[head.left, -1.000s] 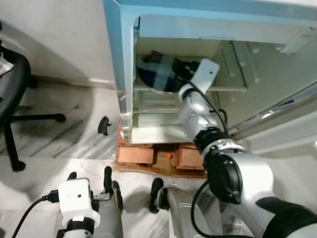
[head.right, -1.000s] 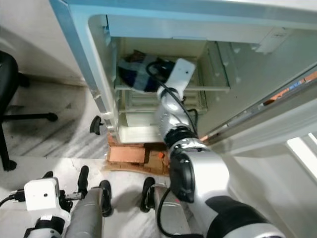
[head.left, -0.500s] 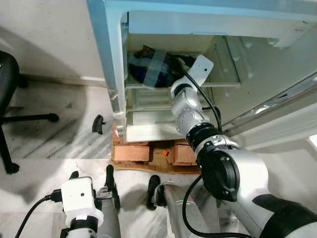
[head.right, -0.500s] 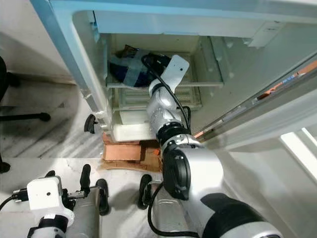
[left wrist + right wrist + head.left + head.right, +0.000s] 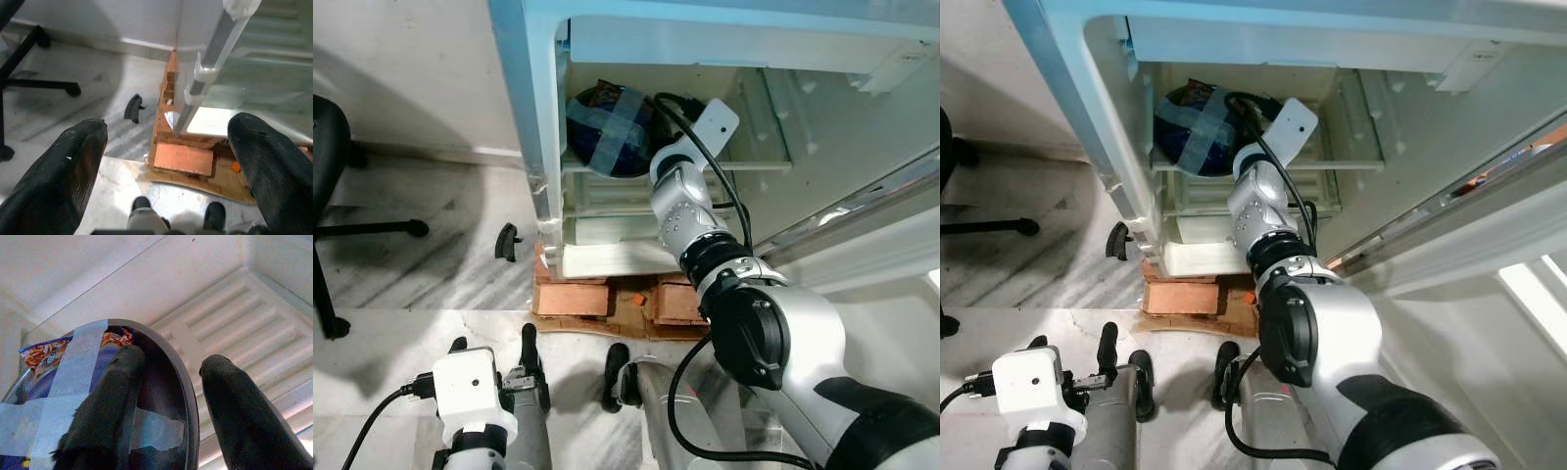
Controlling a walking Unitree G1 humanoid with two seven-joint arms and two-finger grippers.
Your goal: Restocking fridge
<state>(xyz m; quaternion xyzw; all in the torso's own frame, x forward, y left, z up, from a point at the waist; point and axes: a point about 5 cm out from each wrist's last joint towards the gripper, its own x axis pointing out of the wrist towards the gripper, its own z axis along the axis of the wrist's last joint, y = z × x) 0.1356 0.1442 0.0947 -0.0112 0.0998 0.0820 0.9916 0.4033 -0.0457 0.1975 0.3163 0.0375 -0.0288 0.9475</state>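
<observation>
A dark round bowl [image 5: 610, 132] holding a blue and orange snack packet under crossed strips of pale tape stands on the upper shelf [image 5: 759, 166] inside the open fridge, at its left side. My right arm reaches into the fridge, its white wrist block [image 5: 717, 125] just right of the bowl. In the right wrist view my right gripper [image 5: 173, 360] stands open astride the bowl's rim [image 5: 191, 401], one finger inside and one outside. Down by my body my left gripper [image 5: 166, 161] hangs open over the floor, holding nothing.
The fridge's pale blue left wall [image 5: 524, 117] stands close to the bowl. The fridge sits on bricks [image 5: 573, 299] and cardboard. A black office chair [image 5: 333, 196] is at the left, and a small black piece [image 5: 507, 242] lies on the marble floor.
The bowl has gone from tilted to nearly face-on and sits further left and deeper on the shelf. My right wrist has swung with it. The head view has shifted a little.
</observation>
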